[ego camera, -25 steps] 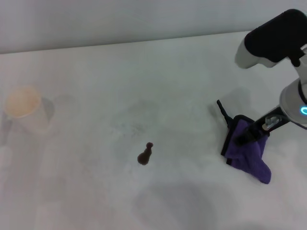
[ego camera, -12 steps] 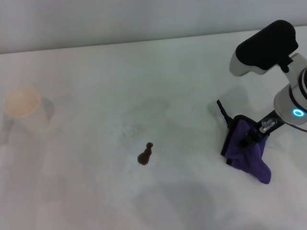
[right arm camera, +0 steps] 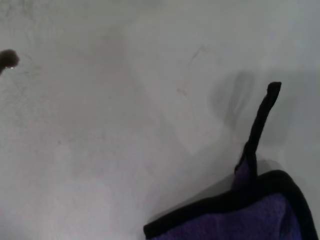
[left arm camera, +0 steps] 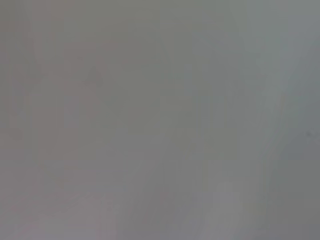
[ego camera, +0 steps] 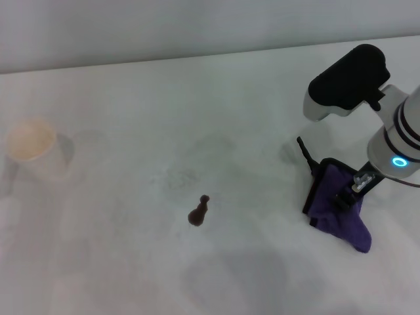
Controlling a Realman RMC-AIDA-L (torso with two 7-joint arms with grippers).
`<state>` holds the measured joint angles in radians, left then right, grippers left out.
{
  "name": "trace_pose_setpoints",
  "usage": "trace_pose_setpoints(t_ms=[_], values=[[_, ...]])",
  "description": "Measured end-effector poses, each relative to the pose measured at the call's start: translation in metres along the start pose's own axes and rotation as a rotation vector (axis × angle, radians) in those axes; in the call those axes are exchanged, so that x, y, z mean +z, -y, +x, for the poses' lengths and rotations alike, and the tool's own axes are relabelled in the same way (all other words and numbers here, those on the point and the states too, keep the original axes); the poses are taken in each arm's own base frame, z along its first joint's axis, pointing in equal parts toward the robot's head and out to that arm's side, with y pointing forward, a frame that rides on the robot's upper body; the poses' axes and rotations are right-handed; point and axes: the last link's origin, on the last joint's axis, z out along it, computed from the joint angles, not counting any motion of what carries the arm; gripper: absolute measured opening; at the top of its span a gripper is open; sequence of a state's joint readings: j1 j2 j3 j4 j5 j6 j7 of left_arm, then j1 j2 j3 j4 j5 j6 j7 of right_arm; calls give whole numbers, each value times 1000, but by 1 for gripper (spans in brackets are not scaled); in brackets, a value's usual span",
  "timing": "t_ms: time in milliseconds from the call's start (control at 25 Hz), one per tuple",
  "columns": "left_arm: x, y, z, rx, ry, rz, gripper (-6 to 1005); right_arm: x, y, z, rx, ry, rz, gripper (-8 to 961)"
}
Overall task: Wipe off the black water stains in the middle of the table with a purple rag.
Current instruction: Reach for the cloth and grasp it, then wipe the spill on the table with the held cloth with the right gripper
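The purple rag (ego camera: pixel 336 209) lies on the table (ego camera: pixel 131 262), well right of the black water stains (ego camera: pixel 198 211). A paper cup (ego camera: pixel 34 152) stands far left, its contents indiscernible. The right gripper (ego camera: pixel 346 194) touches the rag; its opening cannot be told.

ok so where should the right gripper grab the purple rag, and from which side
Judging by its pose, from above, on the raised fold of the purple rag under the right gripper. The rest lies flat on the table, and the thin loop tail seems too slight.
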<state>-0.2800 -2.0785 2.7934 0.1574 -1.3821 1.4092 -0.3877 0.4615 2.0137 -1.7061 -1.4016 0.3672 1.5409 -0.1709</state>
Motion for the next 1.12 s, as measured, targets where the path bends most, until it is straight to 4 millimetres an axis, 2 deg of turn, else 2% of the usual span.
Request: trace_pose_setpoints(t_ms=[240,360,480,600,880,1120], values=[[2,-1,1,0,-4,-5,877,-3,1,-4,-7,16,3,384],[2,-1,1,1,-5,-4,877,-4,1,-6,-7,27,6,269],[2,1,1,1,-7,3,877,-11,0,-12,-23,62,11,154],[2,1,2,1,-9,7,877,-21,-5,-19,-58,106,11,88],[4,1,2,2,-12,4,877,-51,-42,-49,-226,243,-95,90],[11,-3,4,0,-21,-13,877,-43,-82,-67,-401,299,-96,89]])
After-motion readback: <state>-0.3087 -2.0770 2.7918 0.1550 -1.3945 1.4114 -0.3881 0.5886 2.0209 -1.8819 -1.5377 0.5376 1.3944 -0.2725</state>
